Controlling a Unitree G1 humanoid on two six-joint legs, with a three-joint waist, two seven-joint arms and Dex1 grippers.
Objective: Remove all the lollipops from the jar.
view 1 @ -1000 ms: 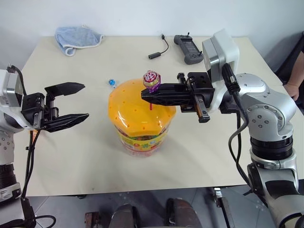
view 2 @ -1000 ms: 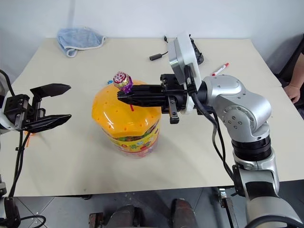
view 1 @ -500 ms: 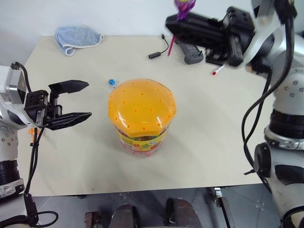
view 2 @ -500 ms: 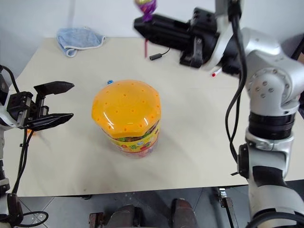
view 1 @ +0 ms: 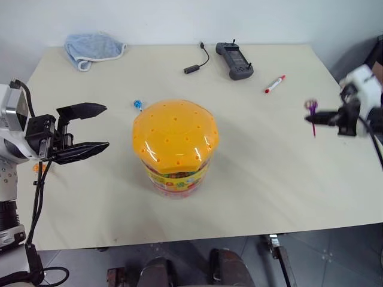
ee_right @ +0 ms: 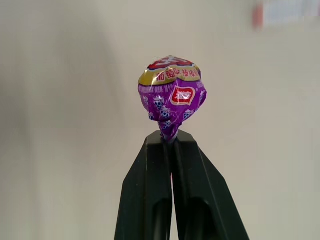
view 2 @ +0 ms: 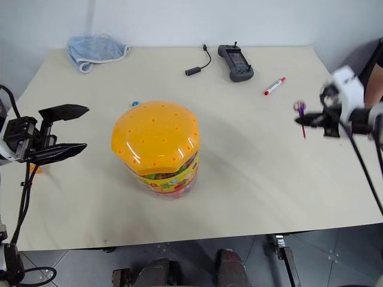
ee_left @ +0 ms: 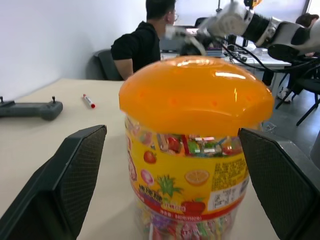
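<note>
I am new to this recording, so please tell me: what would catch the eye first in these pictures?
The big clear jar with its domed orange lid stands mid-table. The right gripper, over the table's right edge, is shut on a purple-wrapped lollipop. The left gripper hangs open to the jar's left, and a blue lollipop lies just behind the jar.

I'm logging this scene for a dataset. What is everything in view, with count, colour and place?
jar: one, clear with orange lid, table centre.
purple lollipop: one, pinched in the right tool, over the table's right edge.
blue lollipop: one, on the table behind the jar.
cloth: one, light blue, far left corner.
controller: one, dark grey, far edge.
cable plug: one, black, left of the controller.
marker: one, white with red cap, far right.
people: at least two, one in a black shirt, beyond the table.
left tool: black, open, left of the jar.
right tool: black, shut.
</note>
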